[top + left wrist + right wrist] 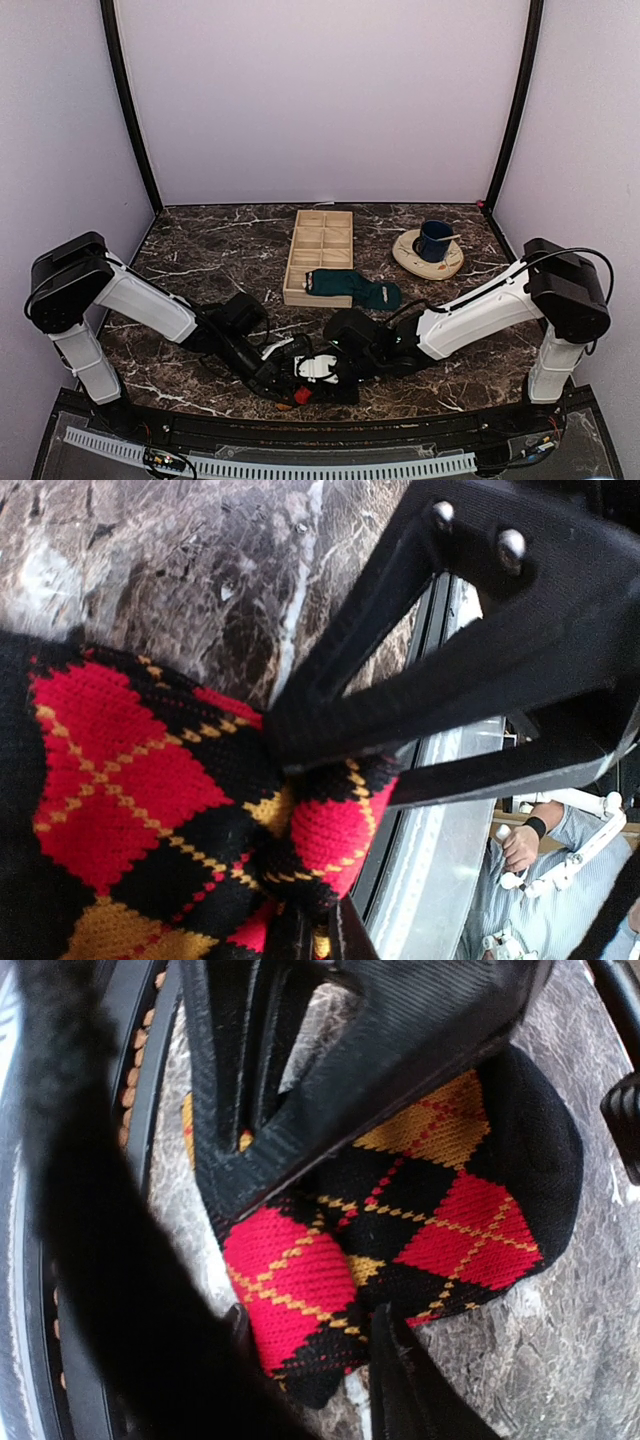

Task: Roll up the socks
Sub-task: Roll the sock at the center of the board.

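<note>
The black argyle sock (120, 770) with red and orange diamonds lies bunched on the marble near the table's front edge, partly rolled. My left gripper (318, 920) is shut, pinching a fold of it. My right gripper (310, 1320) is closing on the rolled red end of the argyle sock (450, 1210), one finger on each side. From above, both grippers (285, 380) (335, 368) meet over the sock and hide all but a red bit of the argyle sock (302, 395). The plain teal sock (350, 288) lies flat further back, untouched.
A wooden compartment tray (322, 240) sits at the middle back, with the teal sock against its near right corner. A dark blue mug (435, 240) stands on a cream plate (412, 258) at the back right. The table's front rail (440, 880) runs right beside the grippers.
</note>
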Controlling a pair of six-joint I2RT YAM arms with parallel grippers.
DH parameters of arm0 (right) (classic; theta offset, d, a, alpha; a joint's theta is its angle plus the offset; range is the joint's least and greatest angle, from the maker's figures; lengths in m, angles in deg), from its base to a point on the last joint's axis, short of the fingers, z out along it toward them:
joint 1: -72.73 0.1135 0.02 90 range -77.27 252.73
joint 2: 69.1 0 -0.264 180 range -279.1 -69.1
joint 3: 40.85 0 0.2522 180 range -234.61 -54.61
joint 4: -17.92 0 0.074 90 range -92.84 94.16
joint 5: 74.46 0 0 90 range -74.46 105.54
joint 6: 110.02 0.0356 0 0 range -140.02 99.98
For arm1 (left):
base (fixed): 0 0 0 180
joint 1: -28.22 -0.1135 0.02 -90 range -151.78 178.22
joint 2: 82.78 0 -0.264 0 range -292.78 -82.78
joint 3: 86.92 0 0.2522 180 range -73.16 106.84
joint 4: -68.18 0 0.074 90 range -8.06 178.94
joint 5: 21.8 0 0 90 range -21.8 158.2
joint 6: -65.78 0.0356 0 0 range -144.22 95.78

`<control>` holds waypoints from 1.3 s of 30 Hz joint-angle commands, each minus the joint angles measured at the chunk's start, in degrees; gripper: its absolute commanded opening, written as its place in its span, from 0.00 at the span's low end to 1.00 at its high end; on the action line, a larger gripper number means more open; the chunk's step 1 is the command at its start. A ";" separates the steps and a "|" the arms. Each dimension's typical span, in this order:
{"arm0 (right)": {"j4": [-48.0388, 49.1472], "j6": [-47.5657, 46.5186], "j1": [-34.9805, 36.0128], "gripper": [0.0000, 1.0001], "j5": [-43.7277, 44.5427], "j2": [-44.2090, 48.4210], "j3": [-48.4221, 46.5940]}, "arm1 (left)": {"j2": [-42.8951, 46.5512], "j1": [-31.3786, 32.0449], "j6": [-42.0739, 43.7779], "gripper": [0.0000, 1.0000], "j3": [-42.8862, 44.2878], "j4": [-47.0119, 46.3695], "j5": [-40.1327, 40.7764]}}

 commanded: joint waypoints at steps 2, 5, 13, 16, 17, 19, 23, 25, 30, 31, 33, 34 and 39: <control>1.37 -1.57 0.46 0.27 1.29 -1.34 -1.00 | -1.54 -0.42 1.55 0.00 0.09 4.50 1.12; 1.88 -1.58 0.48 0.20 1.16 -1.51 -0.58 | -1.99 -0.89 1.93 0.00 0.50 4.97 1.11; 1.29 -0.69 0.44 0.02 -0.19 -2.06 -0.52 | -1.16 -2.71 2.67 0.05 1.62 8.51 6.19; 1.31 0.69 0.42 0.00 -0.43 -2.22 -0.51 | 1.18 -3.68 2.66 0.17 1.97 10.42 10.22; 1.46 1.39 0.33 0.00 -0.53 -2.22 -0.56 | 2.20 -3.92 2.65 0.21 2.12 10.98 11.10; 1.87 3.17 -0.06 0.00 -0.72 -2.24 -0.57 | 4.58 -4.52 2.52 0.30 2.54 12.45 13.63; 2.16 7.04 -0.98 0.00 -1.23 -2.75 -1.17 | 9.96 -5.70 1.76 0.37 2.75 13.44 16.74; 2.35 9.47 -1.43 0.00 -1.68 -2.99 -1.45 | 11.54 -6.24 1.43 0.38 2.83 13.69 17.27; 2.65 15.71 -2.82 0.00 -4.01 -2.99 -2.45 | 13.81 -6.76 0.95 0.38 2.53 13.86 20.14; 2.43 16.74 -3.02 0.00 -4.64 -2.96 -2.87 | 14.47 -6.76 0.63 0.38 2.26 13.54 20.95; 1.38 18.39 -3.54 0.00 -6.00 -3.04 -3.85 | 16.15 -6.77 0.03 0.38 1.72 12.82 22.83; 0.78 19.16 -3.83 0.00 -6.74 -3.11 -4.51 | 17.09 -6.77 -0.19 0.38 1.25 12.17 23.62; -3.83 22.87 -5.67 0.00 -11.65 -4.36 -8.50 | 21.32 -6.68 -0.36 0.38 -0.65 10.44 28.13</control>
